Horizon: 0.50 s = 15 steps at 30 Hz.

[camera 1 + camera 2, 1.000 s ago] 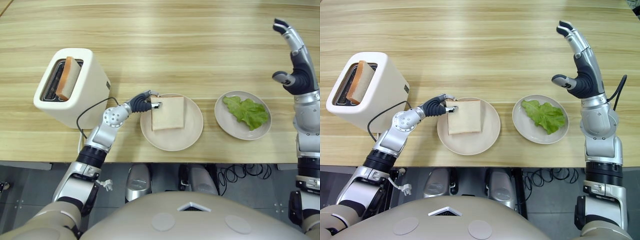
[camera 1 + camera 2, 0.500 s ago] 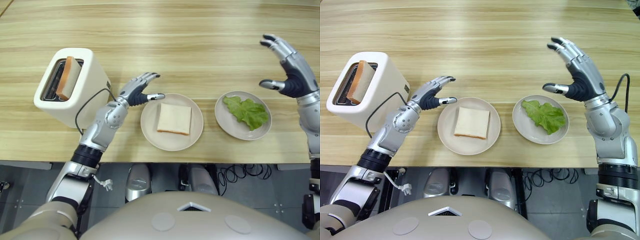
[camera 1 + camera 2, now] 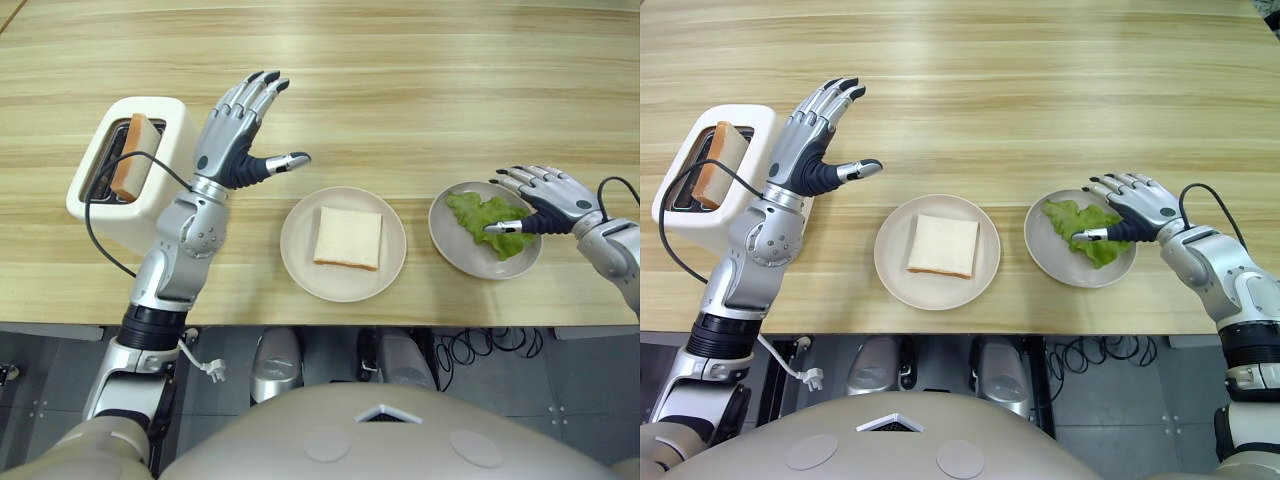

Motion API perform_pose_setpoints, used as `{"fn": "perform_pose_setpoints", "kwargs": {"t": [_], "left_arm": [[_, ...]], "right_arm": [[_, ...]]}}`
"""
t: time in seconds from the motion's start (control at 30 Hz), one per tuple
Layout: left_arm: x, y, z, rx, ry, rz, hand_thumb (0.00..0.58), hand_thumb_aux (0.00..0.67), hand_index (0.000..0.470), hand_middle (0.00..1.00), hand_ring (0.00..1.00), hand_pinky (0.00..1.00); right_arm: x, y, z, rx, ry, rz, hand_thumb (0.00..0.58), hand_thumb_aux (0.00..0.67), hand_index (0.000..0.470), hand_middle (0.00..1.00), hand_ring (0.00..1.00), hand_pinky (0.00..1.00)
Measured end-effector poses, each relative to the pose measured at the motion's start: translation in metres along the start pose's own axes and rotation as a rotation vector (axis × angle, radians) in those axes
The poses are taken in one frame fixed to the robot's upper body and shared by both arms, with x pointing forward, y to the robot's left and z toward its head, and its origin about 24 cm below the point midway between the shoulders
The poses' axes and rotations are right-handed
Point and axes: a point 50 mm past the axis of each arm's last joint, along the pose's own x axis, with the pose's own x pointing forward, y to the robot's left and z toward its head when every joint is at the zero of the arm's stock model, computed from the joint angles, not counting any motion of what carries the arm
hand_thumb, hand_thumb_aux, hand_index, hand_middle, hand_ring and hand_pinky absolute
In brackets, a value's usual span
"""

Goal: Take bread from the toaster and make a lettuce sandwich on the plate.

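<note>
Nearest, along the front edge of the table (image 3: pixel 400 60), one bread slice (image 3: pixel 348 238) lay flat in the middle of the plate (image 3: pixel 300 265), presumably as the sandwich's base. Just to its right the lettuce (image 3: pixel 478 215) sat on a second plate (image 3: pixel 470 262). The right robot hand (image 3: pixel 548 195) arched over the leaf with fingers spread and nothing gripped (thumb tip at the leaf's edge), apparently poised to pinch it. Farther back the left robot hand (image 3: pixel 232 135) stood open and empty, raised beside the toaster (image 3: pixel 100 212), whose slot held the other slice (image 3: pixel 128 158) upright, likely the top piece.
</note>
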Motion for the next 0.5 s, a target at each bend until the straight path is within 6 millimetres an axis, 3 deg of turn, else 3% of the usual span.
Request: {"fn": "perform_pose_setpoints", "kwargs": {"t": [0.37,0.5], "left_arm": [[-0.002,0.009,0.013,-0.053,-0.043,0.037,0.0,0.0,0.0,0.0,0.0,0.0],[-0.003,0.013,0.02,-0.067,-0.066,0.047,0.0,0.0,0.0,0.0,0.0,0.0]], "right_arm": [[0.011,0.041,0.008,-0.119,-0.015,0.132,0.0,0.0,0.0,0.0,0.0,0.0],[0.015,0.043,0.007,-0.172,-0.007,0.139,0.0,0.0,0.0,0.0,0.0,0.0]]}}
